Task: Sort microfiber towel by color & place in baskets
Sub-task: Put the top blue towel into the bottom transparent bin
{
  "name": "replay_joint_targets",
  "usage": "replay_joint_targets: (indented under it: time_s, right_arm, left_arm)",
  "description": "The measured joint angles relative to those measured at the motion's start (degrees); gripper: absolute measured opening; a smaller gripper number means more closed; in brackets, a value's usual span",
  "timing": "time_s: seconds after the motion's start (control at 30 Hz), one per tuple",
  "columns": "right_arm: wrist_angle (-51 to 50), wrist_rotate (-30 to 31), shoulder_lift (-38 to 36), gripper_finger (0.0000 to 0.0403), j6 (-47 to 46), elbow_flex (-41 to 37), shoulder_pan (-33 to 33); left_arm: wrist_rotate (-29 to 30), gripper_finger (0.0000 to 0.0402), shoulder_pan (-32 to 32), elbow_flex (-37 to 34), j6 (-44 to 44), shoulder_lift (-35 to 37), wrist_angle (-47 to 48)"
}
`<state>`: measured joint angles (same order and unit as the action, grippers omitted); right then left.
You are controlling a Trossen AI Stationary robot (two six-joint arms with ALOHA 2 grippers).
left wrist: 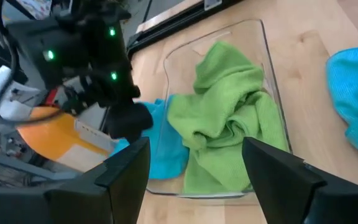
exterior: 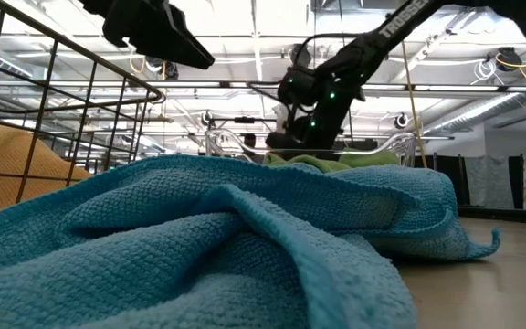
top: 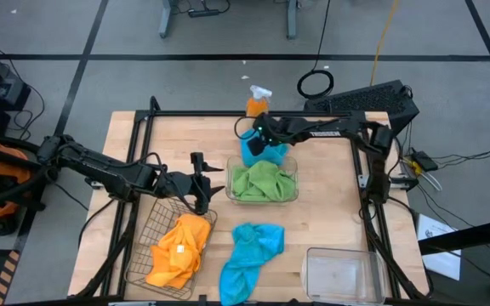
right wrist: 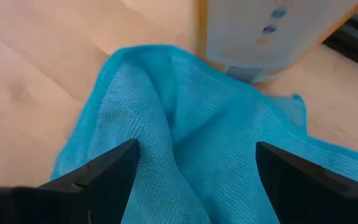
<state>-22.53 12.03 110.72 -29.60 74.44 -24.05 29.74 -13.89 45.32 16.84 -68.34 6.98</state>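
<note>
While my right gripper [top: 259, 134] hovers with jaws spread over the blue towel [right wrist: 185, 137] beside the spray bottle [top: 256, 100], my left gripper [top: 201, 197] waits open-jawed by the wire basket [top: 151, 223].

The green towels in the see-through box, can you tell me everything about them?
The bright green microfiber towels are soft, nubbly cloths, crumpled into one bunched heap with folds and a raised peak. They lie inside the clear plastic basket with rounded corners at the middle of the wooden table and fill most of it. A sky blue towel lies against one end of that basket, beside the green heap. Neither gripper touches them.
</note>
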Motion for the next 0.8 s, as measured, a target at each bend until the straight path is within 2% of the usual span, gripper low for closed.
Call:
replay_joint_targets:
  time_s: [0.17,0.3,0.63,0.8]
  right_arm:
    - [-4.1,0.4,3.8,0.0312,0.0,3.8,-0.2]
    - [-5.4,0.2,6.3,0.0295,0.0,6.0,-0.7]
    - [-5.1,-0.2,10.5,0.0225,0.1,6.9,-1.0]
    - [-4.3,-1.2,10.9,0.0171,0.2,6.9,-1.1]
  left_arm:
    - [0.0,0.0260,0.0,0.0,1.4,0.0,-0.6]
    - [-1.2,0.0260,0.0,0.0,1.6,0.0,-0.6]
    - [-3.0,0.0260,0.0,0.0,1.1,0.0,-0.5]
    - [-3.2,0.0260,0.0,0.0,0.0,0.0,-0.4]
